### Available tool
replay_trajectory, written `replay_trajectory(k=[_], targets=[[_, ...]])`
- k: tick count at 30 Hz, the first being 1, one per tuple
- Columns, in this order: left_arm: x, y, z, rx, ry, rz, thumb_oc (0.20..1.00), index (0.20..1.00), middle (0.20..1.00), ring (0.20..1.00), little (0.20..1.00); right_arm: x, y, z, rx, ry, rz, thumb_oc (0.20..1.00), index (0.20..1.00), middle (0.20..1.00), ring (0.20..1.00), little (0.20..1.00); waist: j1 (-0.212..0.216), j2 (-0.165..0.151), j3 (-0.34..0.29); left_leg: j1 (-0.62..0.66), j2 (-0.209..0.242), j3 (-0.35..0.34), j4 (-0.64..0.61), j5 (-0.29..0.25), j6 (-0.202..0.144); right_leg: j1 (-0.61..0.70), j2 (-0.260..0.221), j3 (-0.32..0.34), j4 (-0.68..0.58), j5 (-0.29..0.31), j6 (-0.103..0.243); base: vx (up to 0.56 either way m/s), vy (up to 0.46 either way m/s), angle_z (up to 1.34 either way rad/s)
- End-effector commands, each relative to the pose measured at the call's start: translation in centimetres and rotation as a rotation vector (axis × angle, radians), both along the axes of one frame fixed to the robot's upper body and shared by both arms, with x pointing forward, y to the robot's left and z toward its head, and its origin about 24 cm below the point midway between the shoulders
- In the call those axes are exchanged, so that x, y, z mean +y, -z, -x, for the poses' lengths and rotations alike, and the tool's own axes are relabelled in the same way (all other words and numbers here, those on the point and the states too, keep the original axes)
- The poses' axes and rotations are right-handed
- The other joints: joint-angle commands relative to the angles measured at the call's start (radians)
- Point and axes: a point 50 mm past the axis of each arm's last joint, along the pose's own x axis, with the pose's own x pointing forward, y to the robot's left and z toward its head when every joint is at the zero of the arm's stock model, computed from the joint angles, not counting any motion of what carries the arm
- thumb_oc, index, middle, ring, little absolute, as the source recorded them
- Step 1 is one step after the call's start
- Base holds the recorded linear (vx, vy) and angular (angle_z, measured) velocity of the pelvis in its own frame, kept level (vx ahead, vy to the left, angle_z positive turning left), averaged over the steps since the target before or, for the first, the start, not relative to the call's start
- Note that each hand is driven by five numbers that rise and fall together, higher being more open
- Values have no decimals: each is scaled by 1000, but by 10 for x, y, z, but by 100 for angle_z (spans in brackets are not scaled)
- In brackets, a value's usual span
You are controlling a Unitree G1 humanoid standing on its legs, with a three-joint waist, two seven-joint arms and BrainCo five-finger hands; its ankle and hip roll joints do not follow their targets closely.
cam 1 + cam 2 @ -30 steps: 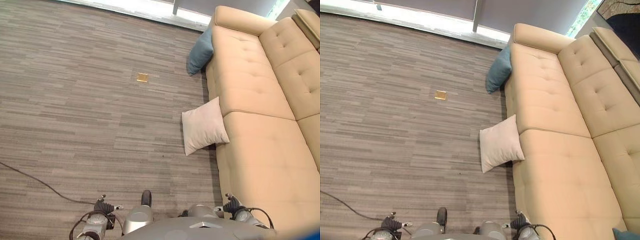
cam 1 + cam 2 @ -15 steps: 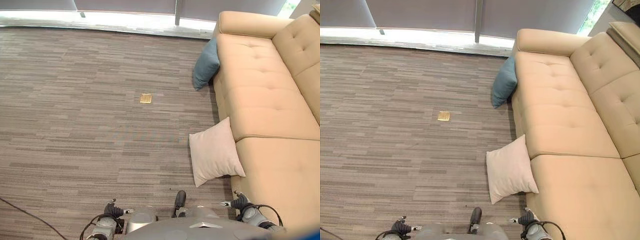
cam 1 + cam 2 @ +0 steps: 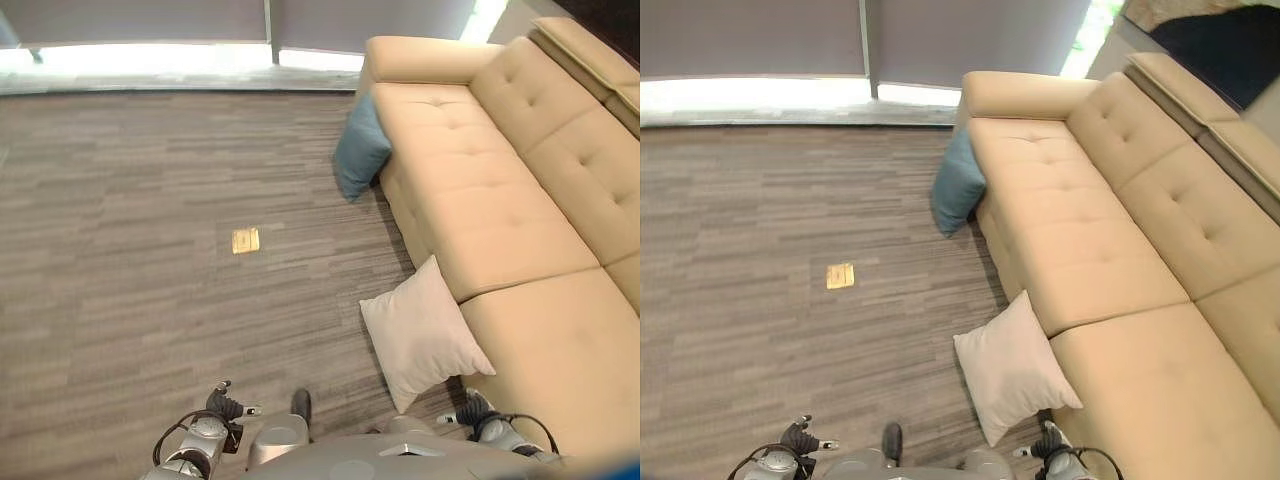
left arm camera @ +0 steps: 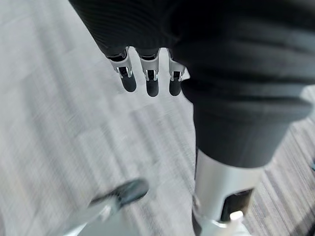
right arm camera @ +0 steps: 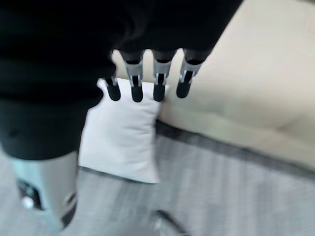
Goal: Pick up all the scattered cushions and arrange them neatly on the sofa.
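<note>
My right hand hangs with fingers straight, empty, above the white cushion (my left hand likewise, over bare floor). That cushion leans against the sofa front; farther along, the blue cushion does too.

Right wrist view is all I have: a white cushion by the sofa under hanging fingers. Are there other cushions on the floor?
Observer: Yes, a blue cushion leans against the sofa front, farther from the robot than the white cushion.
Operator: Is the left hand carrying anything?
Observer: No, the left hand hangs open over bare floor.
Operator: Anything else lying about?
Observer: A small brass plate sits in the floor, left of the cushions.
</note>
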Motion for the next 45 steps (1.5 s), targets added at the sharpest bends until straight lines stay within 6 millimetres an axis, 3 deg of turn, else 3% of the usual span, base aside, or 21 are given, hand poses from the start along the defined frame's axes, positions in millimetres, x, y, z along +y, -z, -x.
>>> replay_trajectory(k=[1, 5, 7, 11, 15, 16, 18, 19, 20, 21, 22, 26, 27, 31, 32, 33, 36, 38, 41, 42, 45], targets=[[8, -1, 7, 1, -2, -24, 1000, 1000, 1000, 1000, 1000, -11, -8, -18, -46, -22, 45, 1000, 1000, 1000, 1000, 1000, 36, -22, 25, -17, 27, -48, 120, -162, -64, 5, 71, -65, -216, 179, -52, 122, 88, -18], [4, 0, 5, 6, 15, -17, 1000, 1000, 1000, 1000, 1000, -16, -9, -18, -38, -34, 63, 1000, 1000, 1000, 1000, 1000, 12, -18, 34, 22, 6, -53, 102, -174, -61, -37, 87, -119, -349, 196, -67, 202, 71, -25], [4, -1, 3, 1, 21, -18, 1000, 1000, 1000, 1000, 1000, -18, -9, -17, -34, -28, 70, 1000, 1000, 1000, 1000, 1000, 8, -18, 40, 32, 0, -43, 99, -179, -65, -38, 71, -183, -398, 199, -68, 166, -15, -8], [0, 1, 6, 16, 49, -14, 1000, 1000, 1000, 1000, 1000, -25, -5, -1, 4, 17, 79, 1000, 1000, 1000, 1000, 1000, -10, -32, 13, 40, -8, -23, 161, -204, -98, 28, 82, -175, -483, 203, -84, 202, -74, 7], [-9, 3, 2, 9, 74, 10, 1000, 1000, 1000, 1000, 1000, -33, -6, 2, -3, 59, 88, 1000, 1000, 1000, 1000, 1000, -8, -47, 16, -53, 5, -22, 413, -172, -140, 112, 109, -114, -542, 190, -119, 109, -45, -1], [-9, 3, 2, 9, 74, 10, 1000, 1000, 1000, 1000, 1000, -33, -6, 2, -3, 59, 88, 1000, 1000, 1000, 1000, 1000, -8, -46, 15, -55, 6, -22, 416, -174, -140, 111, 110, -114, -541, 190, -119, 69, 24, -37], [-14, 4, 2, 8, 80, 20, 1000, 1000, 1000, 1000, 1000, -34, -7, 1, -6, 49, 95, 1000, 1000, 1000, 1000, 1000, 9, -56, 20, -95, 4, -63, 359, -226, -122, 129, 111, -65, -541, 172, -115, 102, 80, -69], [-15, 4, 0, 4, 81, 25, 1000, 1000, 1000, 1000, 1000, -33, -7, -1, -10, 36, 99, 1000, 1000, 1000, 1000, 1000, 21, -54, 20, -107, -15, -147, 286, -206, -123, 134, 128, -17, -540, 165, -113, 103, 77, -91], [-15, 4, 0, 3, 82, 24, 1000, 1000, 1000, 1000, 1000, -33, -7, -1, -10, 36, 98, 1000, 1000, 1000, 1000, 1000, 20, -56, 18, -108, -17, -148, 281, -201, -123, 131, 126, -18, -541, 166, -113, 111, 106, -115], [-15, 3, -1, 0, 77, 28, 1000, 1000, 1000, 1000, 1000, -33, -7, -2, -8, 26, 103, 1000, 1000, 1000, 1000, 1000, 28, -51, 24, -137, -32, -229, 248, -161, -132, 137, 142, 25, -532, 162, -114, 50, 78, -111], [-17, 3, -2, -5, 76, 31, 1000, 1000, 1000, 1000, 1000, -34, -8, -2, -8, 24, 108, 1000, 1000, 1000, 1000, 1000, 32, -50, 31, -158, -42, -261, 256, -144, -137, 141, 150, 50, -523, 157, -113, 60, 133, -92], [-20, 7, 6, 30, 75, 45, 1000, 1000, 1000, 1000, 1000, -32, -7, -2, 1, 12, 103, 1000, 1000, 1000, 1000, 1000, 26, -29, 26, -119, -31, -269, 191, -121, -122, 132, 165, 100, -480, 141, -108, 59, 199, -95], [-16, 6, 5, 27, 76, 33, 1000, 1000, 1000, 1000, 1000, -27, -8, -9, -13, -4, 96, 1000, 1000, 1000, 1000, 1000, 20, -23, 23, -88, -18, -224, 142, -104, -108, 102, 154, 100, -442, 144, -90, 53, 207, -122], [-6, 2, 2, 10, 46, 11, 1000, 1000, 1000, 1000, 1000, -22, -11, -22, -48, -35, 95, 1000, 1000, 1000, 1000, 1000, 46, -11, 29, -43, 9, -131, 82, -97, -92, 55, 106, -8, -395, 165, -66, -6, 122, -133], [-2, 2, 4, 11, 28, 5, 1000, 1000, 1000, 1000, 1000, -19, -12, -27, -66, -49, 88, 1000, 1000, 1000, 1000, 1000, 67, -4, 30, -32, 21, -91, 66, -98, -91, 62, 57, -137, -419, 164, -73, -82, 47, -95], [0, 2, 6, 14, 15, 4, 1000, 1000, 1000, 1000, 1000, -18, -13, -29, -76, -58, 87, 1000, 1000, 1000, 1000, 1000, 79, 0, 26, -28, 31, -68, 58, -99, -90, 69, 33, -203, -424, 161, -77, -84, 33, -149], [7, 2, 15, 36, -29, -2, 1000, 1000, 1000, 1000, 1000, -20, -17, -37, -97, -73, 99, 1000, 1000, 1000, 1000, 1000, 114, 7, 16, 7, 57, 4, 41, -121, -93, 105, -20, -345, -405, 147, -63, -12, -42, -113], [7, 3, 15, 41, -22, -2, 1000, 1000, 1000, 1000, 1000, -21, -17, -37, -97, -70, 102, 1000, 1000, 1000, 1000, 1000, 126, 4, 14, 17, 61, 44, 45, -131, -93, 124, -48, -396, -428, 166, -50, 12, -117, -142], [4, 3, 14, 42, -8, 5, 1000, 1000, 1000, 1000, 1000, -25, -16, -32, -81, -58, 114, 1000, 1000, 1000, 1000, 1000, 128, 6, 9, 31, 64, 67, 44, -143, -98, 148, -50, -403, -475, 178, -39, 8, -106, -58], [1, 3, 12, 36, 1, 10, 1000, 1000, 1000, 1000, 1000, -28, -15, -29, -67, -48, 121, 1000, 1000, 1000, 1000, 1000, 116, 6, 9, 23, 62, 81, 43, -121, -97, 136, -48, -393, -495, 206, -43, -8, -158, -14], [-4, 4, 8, 28, 18, 18, 1000, 1000, 1000, 1000, 1000, -32, -13, -21, -49, -22, 123, 1000, 1000, 1000, 1000, 1000, 93, 8, 12, 20, 69, 77, 56, -123, -108, 139, -14, -324, -542, 210, -48, -11, -141, -20]])
